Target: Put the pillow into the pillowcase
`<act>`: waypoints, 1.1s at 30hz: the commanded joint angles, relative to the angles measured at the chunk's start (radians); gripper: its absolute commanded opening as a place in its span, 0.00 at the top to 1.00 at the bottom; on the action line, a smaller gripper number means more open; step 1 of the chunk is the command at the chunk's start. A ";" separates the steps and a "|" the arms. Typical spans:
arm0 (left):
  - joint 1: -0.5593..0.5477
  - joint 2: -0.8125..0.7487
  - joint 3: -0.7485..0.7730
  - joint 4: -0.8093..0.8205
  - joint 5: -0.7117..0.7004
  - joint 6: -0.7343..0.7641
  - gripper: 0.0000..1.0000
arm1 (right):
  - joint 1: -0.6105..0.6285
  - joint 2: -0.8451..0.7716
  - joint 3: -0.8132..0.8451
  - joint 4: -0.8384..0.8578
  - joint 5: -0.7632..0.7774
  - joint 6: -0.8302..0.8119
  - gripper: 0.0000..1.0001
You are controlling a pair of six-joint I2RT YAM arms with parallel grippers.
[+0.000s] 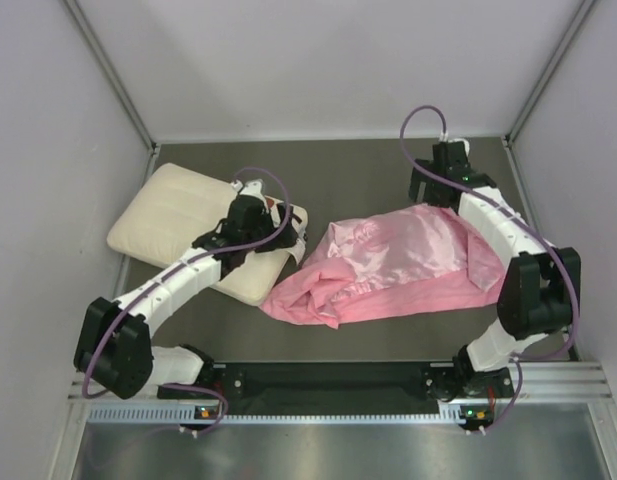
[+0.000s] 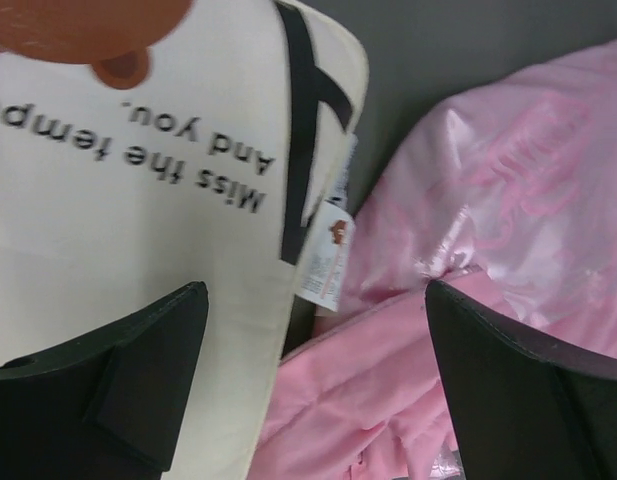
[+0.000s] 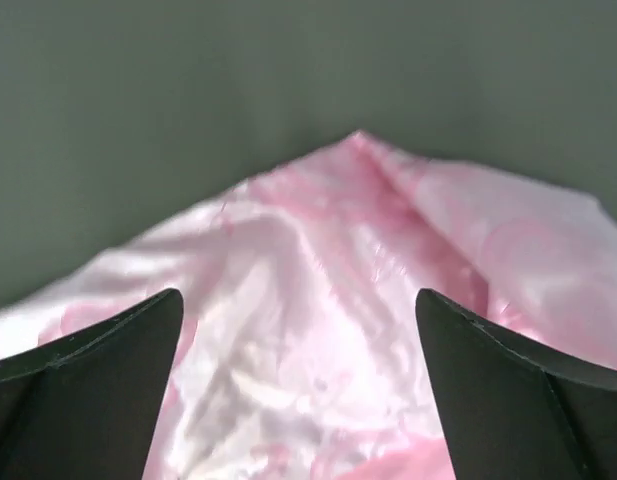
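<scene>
Left pincer spread, pillow edge beneath it; right pincer spread, pillowcase corner seemingly just beneath.

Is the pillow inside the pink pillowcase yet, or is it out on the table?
Outside. The pillow lies bare on the table, its tagged end beside the crumpled pillowcase; no pink fabric covers it.

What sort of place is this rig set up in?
Probably a lab test cell, not a bedroom: plain pale walls close in a dark tabletop, and an aluminium rail runs along its near edge. The pillow and pillowcase are the only household things.
</scene>
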 commanded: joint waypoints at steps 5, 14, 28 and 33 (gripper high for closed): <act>-0.140 0.021 0.088 0.062 -0.014 0.115 0.05 | 0.131 -0.278 -0.283 0.075 -0.388 -0.034 0.14; -0.137 -0.159 -0.011 -0.032 -0.069 0.059 0.06 | 0.521 -0.585 -0.600 0.190 -0.315 0.138 0.21; -0.127 -0.534 -0.241 -0.214 -0.264 -0.052 0.02 | 0.983 -0.260 -0.518 0.253 -0.042 0.209 0.28; -0.126 -0.608 -0.264 -0.240 -0.253 -0.066 0.01 | 0.994 -0.126 -0.463 0.236 0.056 0.236 0.37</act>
